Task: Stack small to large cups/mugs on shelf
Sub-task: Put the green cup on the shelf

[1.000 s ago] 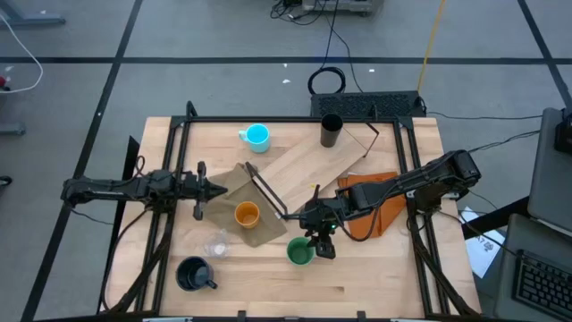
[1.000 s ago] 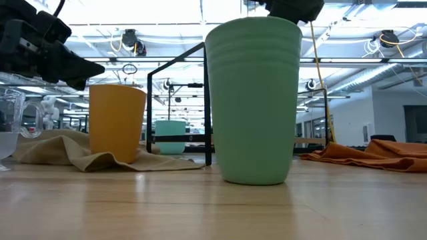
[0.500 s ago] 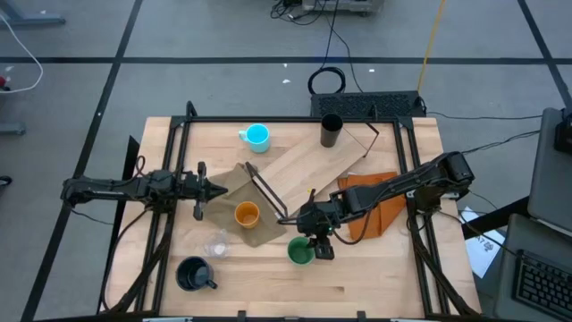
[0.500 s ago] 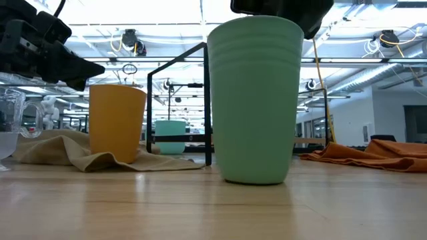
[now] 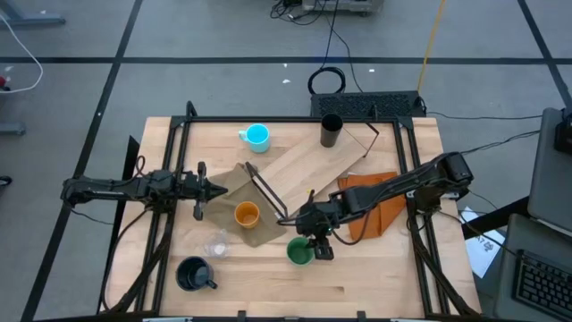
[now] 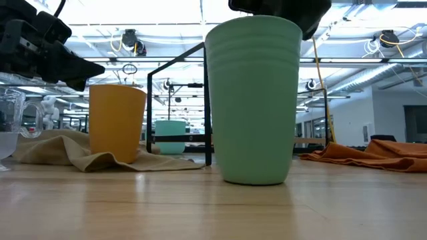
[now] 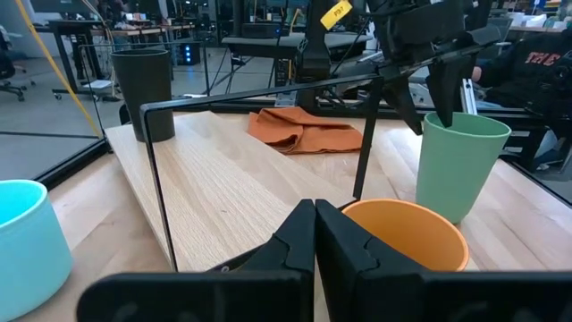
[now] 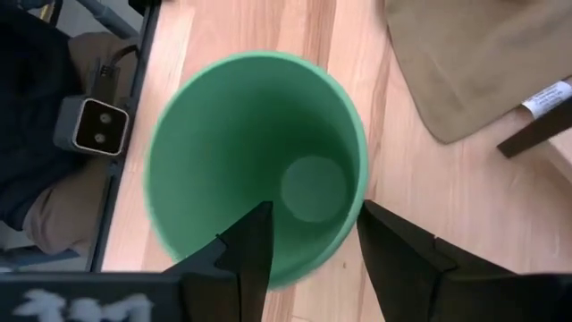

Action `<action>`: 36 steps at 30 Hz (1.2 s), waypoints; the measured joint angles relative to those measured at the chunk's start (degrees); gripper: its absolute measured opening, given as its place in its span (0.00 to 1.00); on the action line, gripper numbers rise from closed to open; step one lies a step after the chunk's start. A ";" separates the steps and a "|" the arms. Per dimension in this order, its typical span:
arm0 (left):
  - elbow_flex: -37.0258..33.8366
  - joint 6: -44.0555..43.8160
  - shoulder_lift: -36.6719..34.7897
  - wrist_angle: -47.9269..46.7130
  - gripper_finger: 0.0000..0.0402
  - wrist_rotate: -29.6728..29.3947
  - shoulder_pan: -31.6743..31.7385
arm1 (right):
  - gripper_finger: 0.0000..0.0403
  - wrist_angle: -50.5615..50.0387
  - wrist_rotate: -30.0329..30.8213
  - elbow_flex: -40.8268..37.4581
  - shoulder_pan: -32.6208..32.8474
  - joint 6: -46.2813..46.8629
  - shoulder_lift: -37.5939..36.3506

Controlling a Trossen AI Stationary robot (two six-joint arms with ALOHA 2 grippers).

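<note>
Right gripper — lowered over green cup in last second, fingers now spread, straddling near rim; not yet clamped. Cup upright on tabletop, off shelf. Grasp imminent, by judgement. Left gripper — fingers together, waiting beside orange cup.

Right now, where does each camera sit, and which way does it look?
High: above, straight down on both arms.
Low: at tabletop height, in front of the green cup; right gripper above the cup.
Left wrist: past the shut left gripper toward the orange cup.
Right wrist: down into the green cup, one finger inside, one outside.
All four share the green cup.
</note>
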 joint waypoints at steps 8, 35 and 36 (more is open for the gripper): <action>0.00 0.00 0.00 -0.04 0.02 0.02 -0.01 | 0.34 0.00 -0.15 0.00 0.09 -0.08 1.47; 0.00 -0.26 0.00 0.02 0.02 -0.01 -0.01 | 0.00 -4.98 9.62 -0.03 -0.90 1.71 -11.45; 0.00 -0.26 -0.01 0.02 0.03 0.00 0.02 | 0.00 -4.89 10.78 -0.02 -0.92 1.49 -13.15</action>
